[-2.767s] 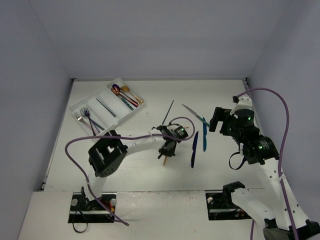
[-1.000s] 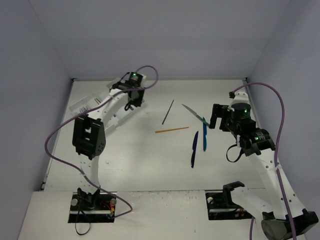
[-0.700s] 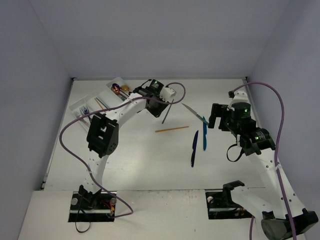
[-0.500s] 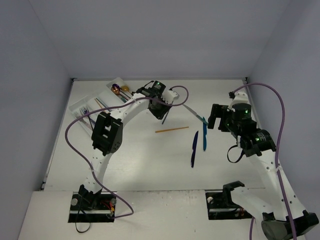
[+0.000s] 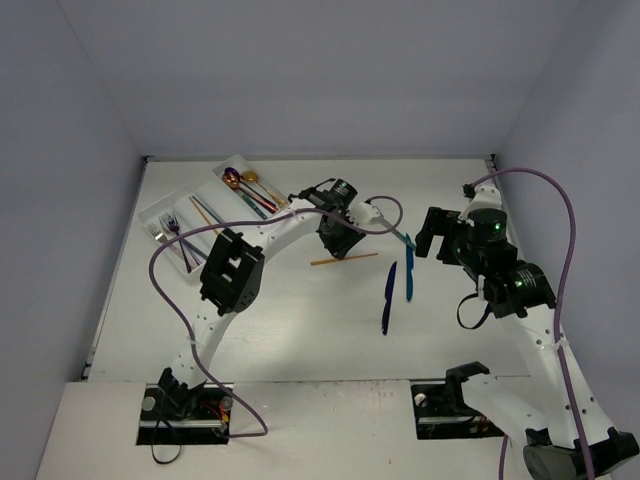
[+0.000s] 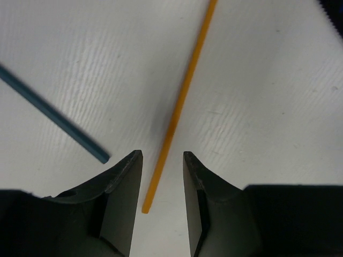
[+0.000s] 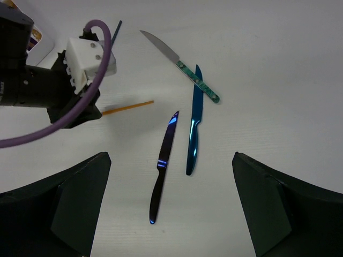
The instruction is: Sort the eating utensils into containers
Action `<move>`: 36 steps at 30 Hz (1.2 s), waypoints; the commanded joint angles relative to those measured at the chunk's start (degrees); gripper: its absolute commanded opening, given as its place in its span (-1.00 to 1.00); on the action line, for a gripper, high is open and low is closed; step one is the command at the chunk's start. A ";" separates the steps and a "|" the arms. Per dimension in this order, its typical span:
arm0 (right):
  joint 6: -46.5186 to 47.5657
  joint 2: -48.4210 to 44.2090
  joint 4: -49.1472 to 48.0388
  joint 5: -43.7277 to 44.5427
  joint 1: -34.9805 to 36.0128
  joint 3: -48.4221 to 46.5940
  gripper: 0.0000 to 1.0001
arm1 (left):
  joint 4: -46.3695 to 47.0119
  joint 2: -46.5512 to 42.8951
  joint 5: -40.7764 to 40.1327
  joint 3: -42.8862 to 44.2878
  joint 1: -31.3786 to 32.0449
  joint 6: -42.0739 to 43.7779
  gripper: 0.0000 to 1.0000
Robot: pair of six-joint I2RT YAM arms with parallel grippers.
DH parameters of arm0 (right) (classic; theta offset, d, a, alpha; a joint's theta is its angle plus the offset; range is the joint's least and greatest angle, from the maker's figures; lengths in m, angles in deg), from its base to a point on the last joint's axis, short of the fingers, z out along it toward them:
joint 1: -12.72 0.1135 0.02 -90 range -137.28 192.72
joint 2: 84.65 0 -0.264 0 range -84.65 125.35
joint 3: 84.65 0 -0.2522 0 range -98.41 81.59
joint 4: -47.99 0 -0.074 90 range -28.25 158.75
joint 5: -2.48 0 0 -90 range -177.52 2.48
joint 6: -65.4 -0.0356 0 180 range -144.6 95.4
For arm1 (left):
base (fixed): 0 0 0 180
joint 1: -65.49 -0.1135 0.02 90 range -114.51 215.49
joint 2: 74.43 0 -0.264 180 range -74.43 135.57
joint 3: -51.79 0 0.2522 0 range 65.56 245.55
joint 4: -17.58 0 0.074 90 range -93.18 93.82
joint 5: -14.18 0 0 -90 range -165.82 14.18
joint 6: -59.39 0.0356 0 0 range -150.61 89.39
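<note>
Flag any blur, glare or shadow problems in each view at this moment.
Left wrist: orange chopstick in focus, teal chopstick slightly soft. Right wrist: crisp, with bright glints on the purple knife. Top external: even light, faint shadows, no glare.

White arms [image 5: 285, 228], black joints [image 5: 232, 270], green lights [image 5: 493, 226], purple cables [image 7: 99, 23], black end effectors [image 6: 162, 154]

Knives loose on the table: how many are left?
3, all right of centre: teal-handled knife farthest, blue knife at its handle, purple knife left of that. The left arm may hide more.
</note>
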 commanded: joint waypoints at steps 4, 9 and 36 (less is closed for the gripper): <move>-1.78 -1.72 -1.98 -0.98 -0.37 0.02 0.90 | -0.40 0.20 -0.42 1.51 1.35 0.84 -0.36; -1.97 -1.87 -1.87 -1.56 -0.37 -0.21 0.90 | -0.44 2.14 -1.73 2.47 1.26 0.99 -0.36; -2.33 -1.41 -1.58 -0.66 -0.46 -0.24 0.90 | 1.13 -25.13 -5.98 -16.77 -4.26 -8.60 -1.00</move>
